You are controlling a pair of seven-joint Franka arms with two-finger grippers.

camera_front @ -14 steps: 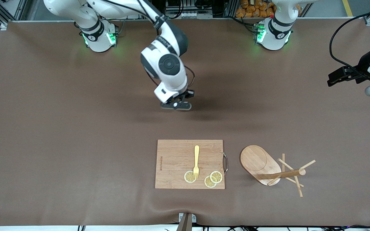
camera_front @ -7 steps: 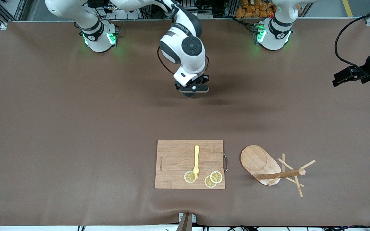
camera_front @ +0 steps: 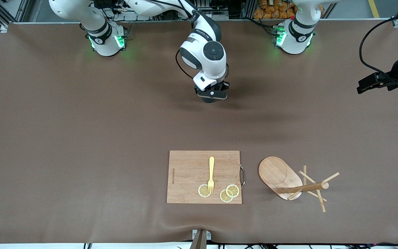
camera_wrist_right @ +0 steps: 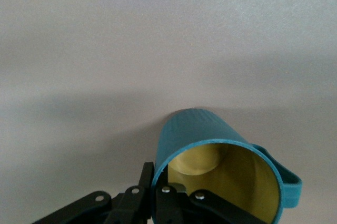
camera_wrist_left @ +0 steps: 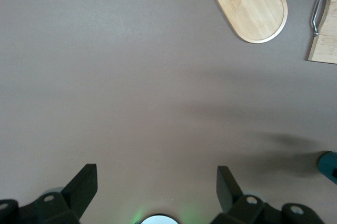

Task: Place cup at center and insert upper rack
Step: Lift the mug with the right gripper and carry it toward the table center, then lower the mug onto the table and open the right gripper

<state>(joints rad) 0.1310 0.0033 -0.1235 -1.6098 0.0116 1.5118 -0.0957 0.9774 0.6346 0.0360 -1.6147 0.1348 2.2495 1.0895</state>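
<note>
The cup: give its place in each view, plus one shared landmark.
Front view: cup mostly hidden under the right end effector.
Left wrist view: teal sliver at the picture's edge.
Right wrist view: large, pinched at its rim.
Landmark: brown table.

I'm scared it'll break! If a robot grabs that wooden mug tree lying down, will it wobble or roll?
The mug tree looks stiff and probably light. Lying on its side, its oval base and thin pegs likely stop rolling. Gripped by the post, the wide base might swing; the pegs look snappable.
</note>
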